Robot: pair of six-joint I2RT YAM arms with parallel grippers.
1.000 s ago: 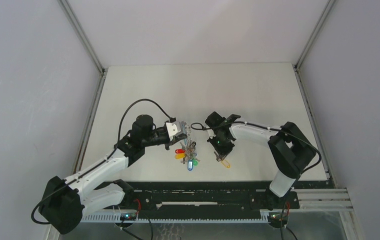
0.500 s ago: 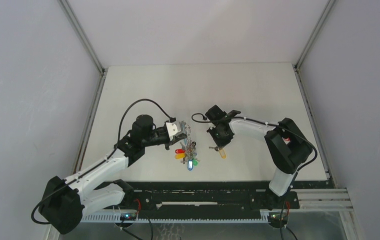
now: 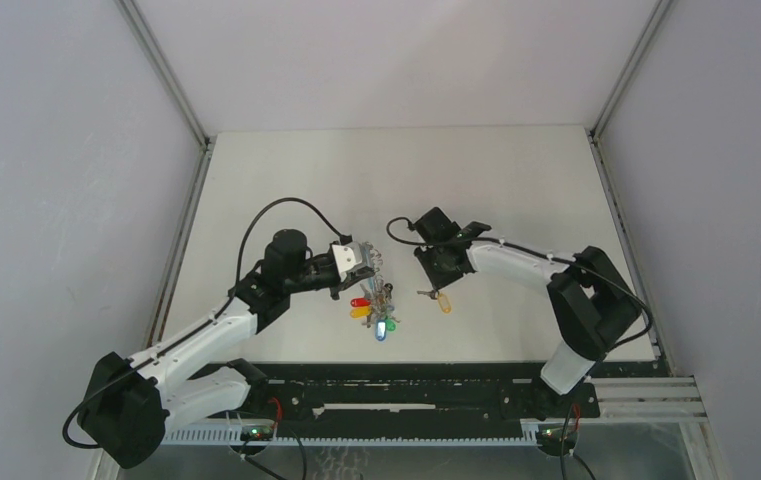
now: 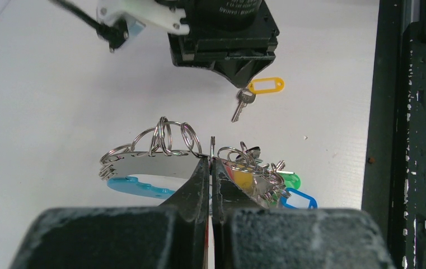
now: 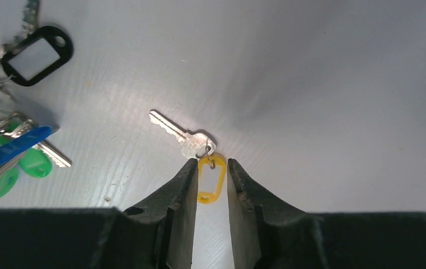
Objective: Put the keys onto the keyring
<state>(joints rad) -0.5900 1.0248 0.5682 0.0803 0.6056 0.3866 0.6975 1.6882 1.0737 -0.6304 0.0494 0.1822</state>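
A silver key [image 5: 182, 136] with an orange-yellow tag [image 5: 210, 182] lies on the white table. My right gripper [image 5: 209, 162] is open, its jaws narrowly apart. The tag lies between them and the key just beyond the tips. The key also shows in the top view [image 3: 428, 294] and in the left wrist view [image 4: 242, 103]. My left gripper [image 4: 211, 162] is shut on the keyring [image 4: 149, 165]. The keyring is a grey band with a cyan section [image 4: 135, 186] and a fringe of small rings and tagged keys. In the top view the bunch [image 3: 378, 308], with a red tag [image 3: 360, 302], hangs below the left gripper [image 3: 371, 265].
A black-framed tag [image 5: 34, 56], green tags [image 5: 34, 163] and a blue tag [image 4: 299, 200] belong to the bunch beside the loose key. The black rail [image 3: 406, 385] runs along the table's near edge. Grey walls stand on three sides.
The right gripper has moved away from the table's near edge. The yellow-tagged key has moved the same way with it. The left arm and the keyring have stayed still.
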